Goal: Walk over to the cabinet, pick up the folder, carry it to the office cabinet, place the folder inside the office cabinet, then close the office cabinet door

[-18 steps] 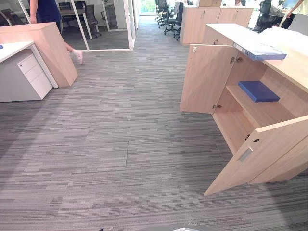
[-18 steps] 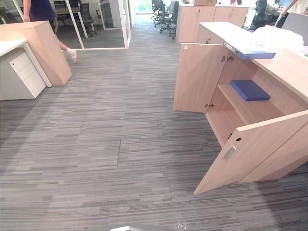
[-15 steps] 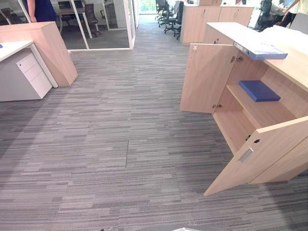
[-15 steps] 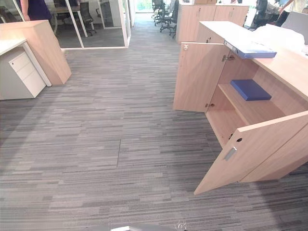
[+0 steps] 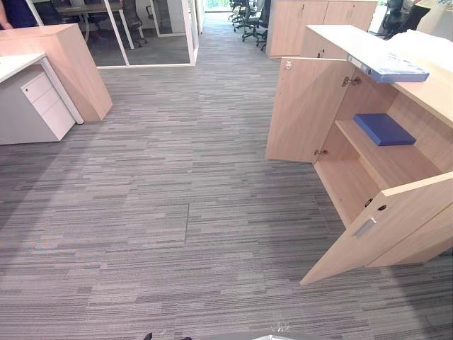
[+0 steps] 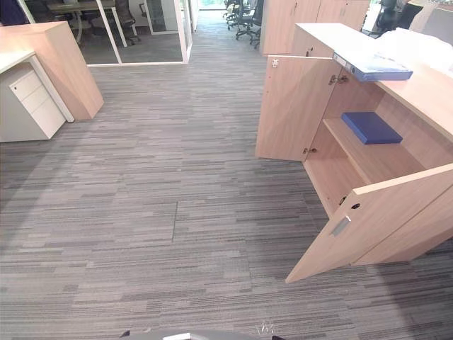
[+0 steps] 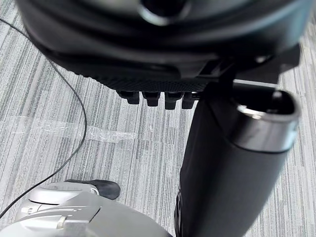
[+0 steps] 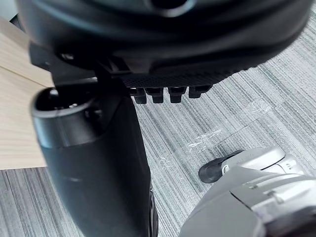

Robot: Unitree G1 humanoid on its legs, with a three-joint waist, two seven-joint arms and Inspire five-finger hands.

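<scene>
The blue folder [image 5: 384, 129] is lying flat on the shelf inside the office cabinet [image 5: 396, 168], so the placing is looking done. Both doors are standing open, leaving the closing. The left robot hand [image 7: 163, 79] and right robot hand [image 8: 197, 74] are hanging relaxed and empty. The near door [image 5: 396, 227] is jutting over the carpet [image 5: 177, 212] (its free corner needs skirting), with open floor lying leftward.

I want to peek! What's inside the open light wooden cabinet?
A flat dark blue folder lies on the shelf of the light wooden cabinet. The near open door covers part of the bottom space, so that part is hidden.
</scene>
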